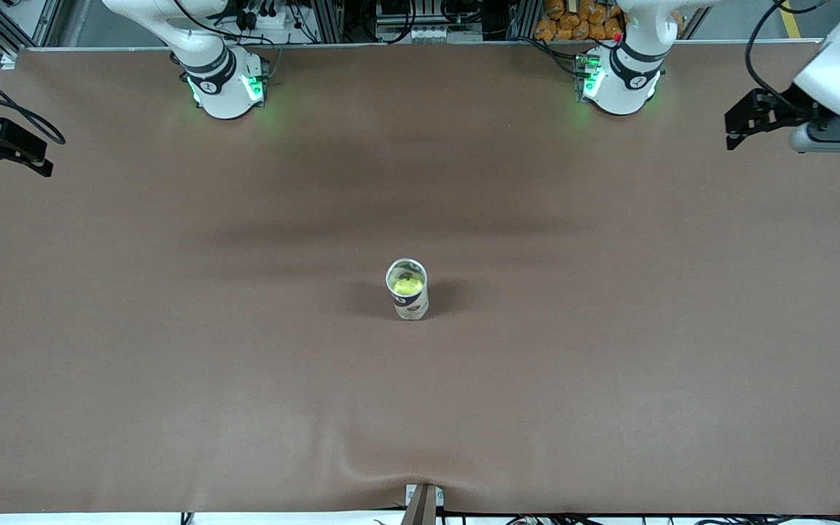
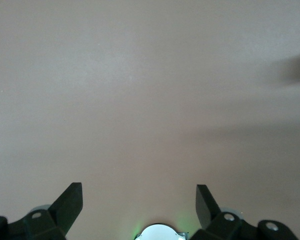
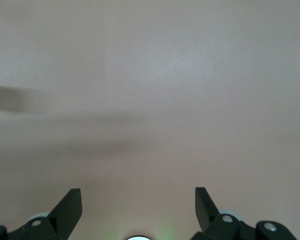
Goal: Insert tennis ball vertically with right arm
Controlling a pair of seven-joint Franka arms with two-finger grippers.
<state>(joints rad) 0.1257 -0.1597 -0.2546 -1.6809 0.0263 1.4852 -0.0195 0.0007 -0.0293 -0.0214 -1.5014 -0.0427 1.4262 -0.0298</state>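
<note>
Upright cylindrical can [image 1: 407, 289] at bench [image 1: 172, 364] centre already holds the yellow tennis ball [image 1: 406, 286]; insertion looks done. Right tool [image 1: 4, 146] at nine o'clock, left tool [image 1: 759, 117] at two, both spread, empty, waiting.

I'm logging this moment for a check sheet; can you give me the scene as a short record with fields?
can: upright mid-table, top open
ball: yellow tennis ball inside the can
left end effector: open, empty, at the left arm's end of the table
right end effector: open, empty, at the right arm's end of the table
table: brown cover
</note>
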